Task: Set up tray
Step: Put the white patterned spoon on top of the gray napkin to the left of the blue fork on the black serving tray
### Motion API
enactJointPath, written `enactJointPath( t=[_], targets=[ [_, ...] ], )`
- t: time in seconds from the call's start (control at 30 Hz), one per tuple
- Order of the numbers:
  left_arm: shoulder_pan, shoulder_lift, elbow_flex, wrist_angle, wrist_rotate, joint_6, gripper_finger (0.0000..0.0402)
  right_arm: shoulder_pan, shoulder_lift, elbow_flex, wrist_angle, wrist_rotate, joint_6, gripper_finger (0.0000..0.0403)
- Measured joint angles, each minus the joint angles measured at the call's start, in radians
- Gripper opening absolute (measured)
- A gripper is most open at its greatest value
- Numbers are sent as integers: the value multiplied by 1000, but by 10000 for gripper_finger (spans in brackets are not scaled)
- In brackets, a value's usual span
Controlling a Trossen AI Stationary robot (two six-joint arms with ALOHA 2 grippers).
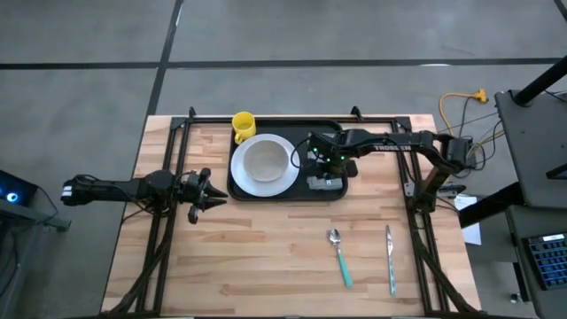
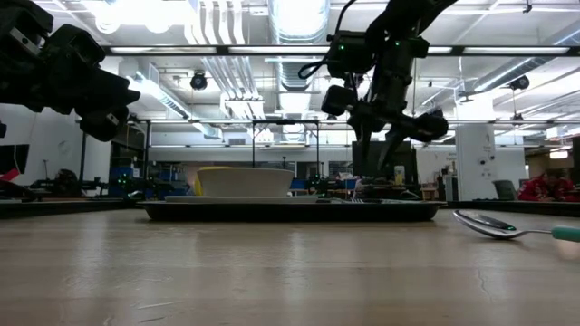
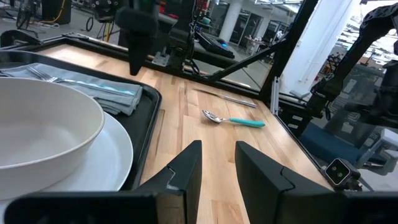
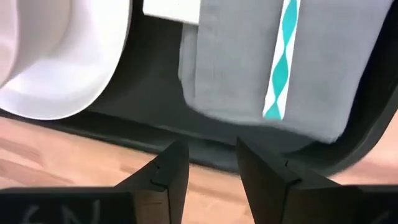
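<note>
The black tray [image 1: 275, 127] lies at the table's far middle. On it stand a white bowl on a white plate [image 1: 264, 164] and a yellow mug [image 1: 244, 124]. A folded grey napkin [image 4: 273, 74] lies on its right part with a teal-handled fork [image 4: 278, 68] on top. My right gripper [image 4: 211, 165] hovers open above the napkin and the tray's near rim [image 4: 205, 149], touching nothing. My left gripper [image 3: 217, 168] is open, left of the tray [image 3: 146, 124] and above the wood. A teal-handled spoon [image 1: 339, 257] and a knife [image 1: 389, 257] lie near the table's front right.
Black frame rails [image 1: 168, 221] run along the table's left, right and far sides. Bare wood [image 1: 257, 257] stretches in front of the tray. Cables and a stand [image 1: 461, 115] lie beyond the table's right edge.
</note>
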Motion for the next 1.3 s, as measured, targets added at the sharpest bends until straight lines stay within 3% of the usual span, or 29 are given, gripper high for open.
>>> enactJointPath(
  t=[0.3, 0.7, 1.07, 1.3],
  targets=[
    [0, 0, 0, 0, 0, 0, 82, 116, -1, 0, 2, -36, 138, 134],
    [1, 0, 0, 0, 0, 0, 82, 423, -1, 0, 20, -36, 283, 122],
    [0, 0, 0, 0, 0, 0, 82, 671, -1, 0, 25, -35, 550, 129],
    [0, 0, 0, 0, 0, 0, 82, 750, -1, 0, 26, -35, 541, 134]
  ],
)
